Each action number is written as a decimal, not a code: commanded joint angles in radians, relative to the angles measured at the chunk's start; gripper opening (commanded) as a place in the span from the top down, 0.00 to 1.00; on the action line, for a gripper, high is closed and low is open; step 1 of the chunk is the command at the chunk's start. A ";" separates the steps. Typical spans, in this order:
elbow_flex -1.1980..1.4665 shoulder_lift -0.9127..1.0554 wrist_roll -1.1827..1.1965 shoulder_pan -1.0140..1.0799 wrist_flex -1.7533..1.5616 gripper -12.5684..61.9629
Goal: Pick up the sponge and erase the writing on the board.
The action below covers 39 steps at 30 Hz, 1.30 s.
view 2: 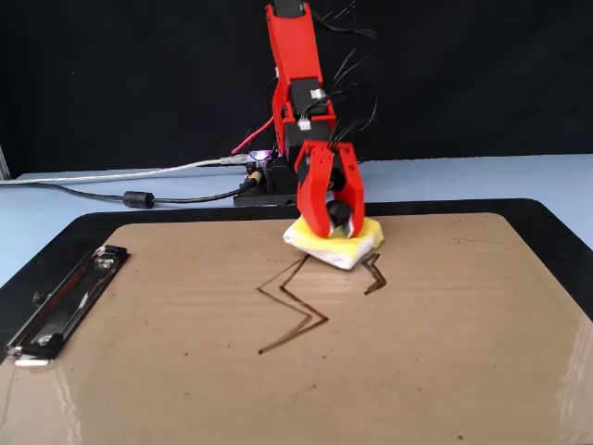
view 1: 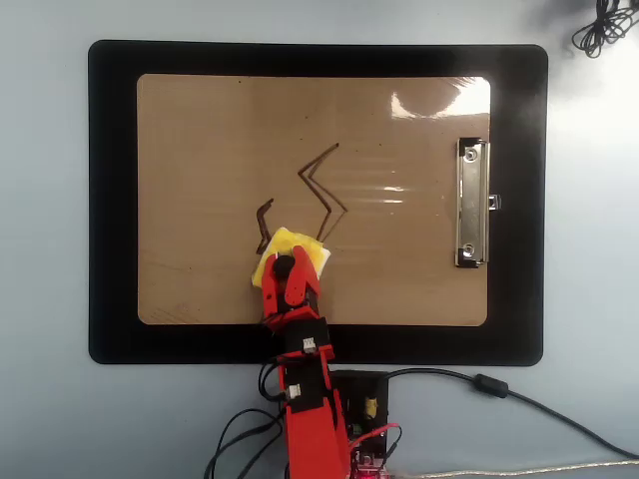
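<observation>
The yellow sponge [view 1: 300,249] [view 2: 334,244] is held by its black knob in my red gripper [view 1: 285,267] [view 2: 336,219], which is shut on it. It hangs tilted, very low over the brown board [view 1: 200,150] [view 2: 445,352], near the board's edge on the arm's side. I cannot tell whether it touches the board. The writing is two dark zigzags. The sponge lies between the small one [view 1: 264,214] [view 2: 373,274] and the taller one [view 1: 323,195] [view 2: 292,311], covering the ends nearest the arm.
A silver clip [view 1: 472,203] [view 2: 65,301] sits at one end of the board. The board lies on a larger black mat [view 1: 110,200] [view 2: 547,222]. The arm's base [view 1: 349,399] [view 2: 278,181] and cables [view 2: 139,197] are behind the mat's edge.
</observation>
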 commanded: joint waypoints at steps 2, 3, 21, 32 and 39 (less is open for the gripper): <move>0.009 0.176 -0.002 -0.014 0.129 0.94; 0.012 0.184 0.000 -0.023 0.172 0.94; -0.120 -0.084 0.034 -0.183 0.089 0.94; -0.509 -0.572 0.058 -0.069 -0.046 0.94; -0.120 -0.117 0.067 -0.044 -0.054 0.94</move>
